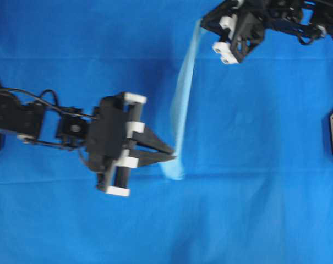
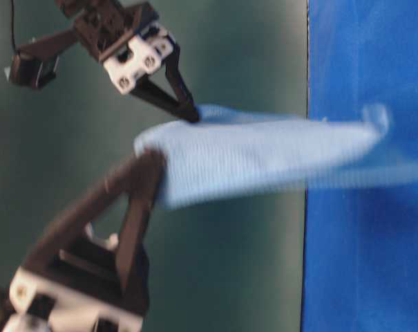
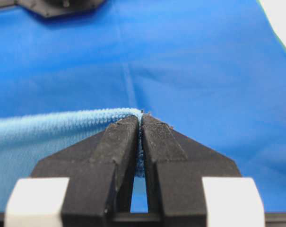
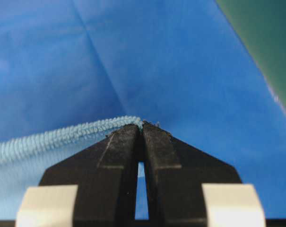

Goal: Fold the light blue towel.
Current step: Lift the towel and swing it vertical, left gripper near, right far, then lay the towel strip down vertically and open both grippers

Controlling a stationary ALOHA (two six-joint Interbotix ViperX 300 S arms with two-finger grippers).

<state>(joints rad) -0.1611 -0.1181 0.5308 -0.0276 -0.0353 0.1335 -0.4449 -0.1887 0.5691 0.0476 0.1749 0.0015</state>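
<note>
1. Two claws of mine are pinched tight on the light blue towel (image 1: 184, 104), one at each end of its upper hem
2. My left gripper (image 1: 172, 153) clamps one corner; from the left wrist view the fingertips (image 3: 123, 137) meet with only a sliver of cloth between them, and the hem runs off to the left
3. My right gripper (image 4: 143, 126) clamps the other corner at the far end of the table; its fingertips (image 4: 158, 137) are pressed together on the ribbed edge in the same way
4. Between the two grips the towel is stretched into a long band, lifted off the royal-blue table cloth (image 1: 265, 192), seen from above as a narrow pale strip
5. From table level the towel (image 2: 264, 155) hangs in the air as a wide sheet, one end trailing down toward the table cloth; motion blur hides whether that end touches it
</note>
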